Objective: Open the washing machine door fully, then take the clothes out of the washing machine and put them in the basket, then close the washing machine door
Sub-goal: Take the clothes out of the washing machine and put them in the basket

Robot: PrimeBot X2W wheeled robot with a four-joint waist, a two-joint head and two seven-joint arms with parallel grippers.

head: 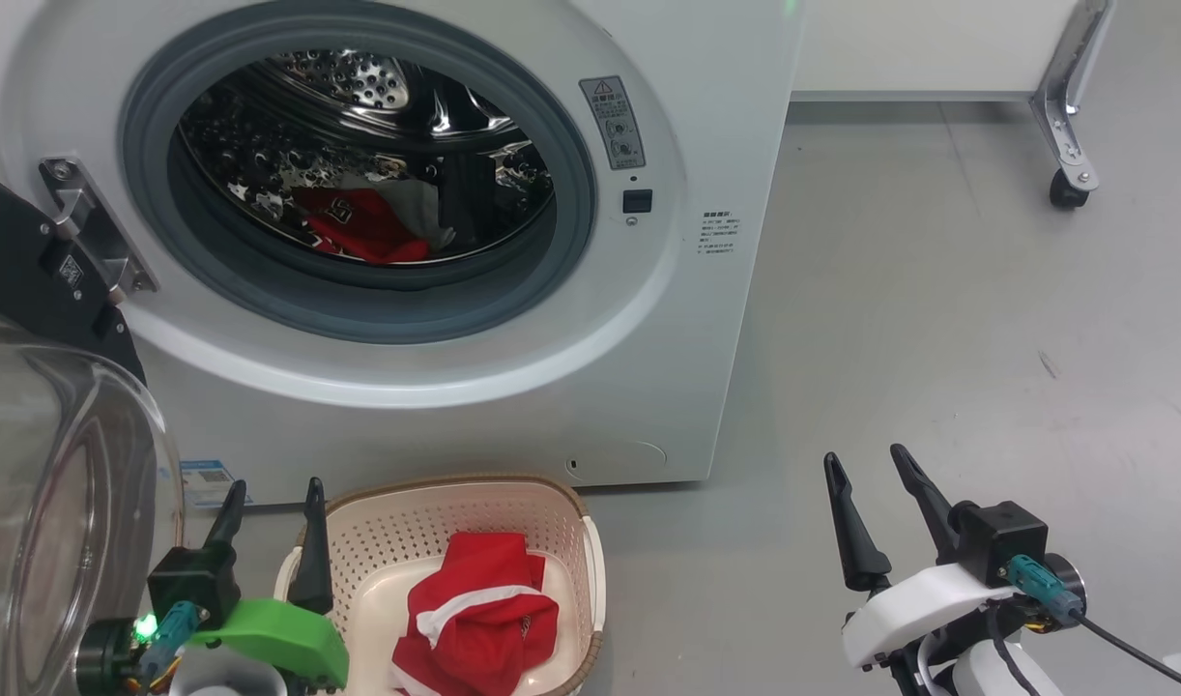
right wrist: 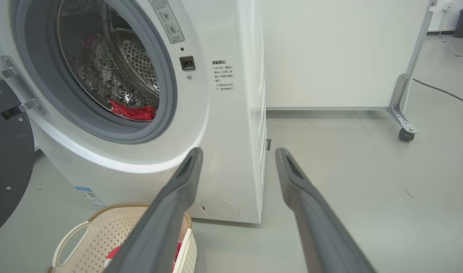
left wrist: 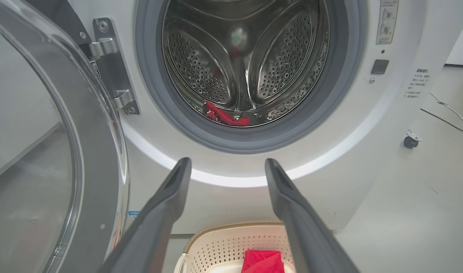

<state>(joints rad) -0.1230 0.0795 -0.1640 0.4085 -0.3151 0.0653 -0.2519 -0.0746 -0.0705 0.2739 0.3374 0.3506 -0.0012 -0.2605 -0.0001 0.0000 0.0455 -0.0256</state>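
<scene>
The left gripper [head: 274, 488], two long dark fingers on a green mount, stands spread wide and holds nothing. Just beside its right finger sits the small cream perforated plastic basket [head: 397, 536] with a brown woven-look rim; whether finger and rim touch I cannot tell. In that basket, to the right of the fingers, lies a crumpled red garment with white trim [head: 479, 619].

Close on this gripper's left stands the large round washing machine door [head: 59, 464], swung open on its metal hinge [head: 88, 227] with its bulging clear glass bowl facing out. Straight ahead of the fingers, beyond the basket, is the big white front-loading washing machine [head: 648, 387]. In the left wrist view its perforated steel drum [left wrist: 246, 57] shows above the fingertips, with a second red garment [left wrist: 226, 115] low at its front.

The right gripper [head: 865, 456], on a white mount, is likewise wide and empty. It hangs over bare grey floor [head: 938, 290], well to the right of the basket, with the machine's front corner ahead and to its left.
</scene>
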